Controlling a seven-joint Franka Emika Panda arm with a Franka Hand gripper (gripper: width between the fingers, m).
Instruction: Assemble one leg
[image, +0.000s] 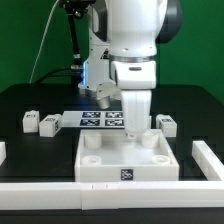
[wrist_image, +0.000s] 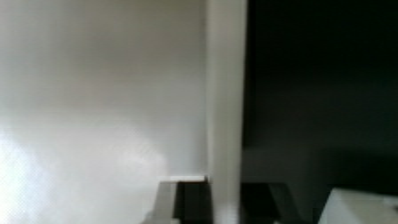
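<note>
Three legs show in the exterior view, small white blocks with tags: two on the exterior view's left (image: 30, 121) (image: 48, 123) and one on its right (image: 166, 123), all loose on the black table. My gripper (image: 137, 128) is down at the far rim of the large white square panel (image: 100, 165), holding no leg. In the wrist view my gripper (wrist_image: 226, 196) straddles the panel's raised rim (wrist_image: 226, 90), with one dark finger (wrist_image: 187, 203) against each side of it. The panel's flat face (wrist_image: 98, 100) fills one side of that view.
The marker board (image: 100, 120) lies behind the panel. White rails run along the table's front (image: 60, 190) and the exterior view's right (image: 207, 155). A blurred white corner (wrist_image: 368, 207) shows on the black table beside the panel; I cannot tell what it is.
</note>
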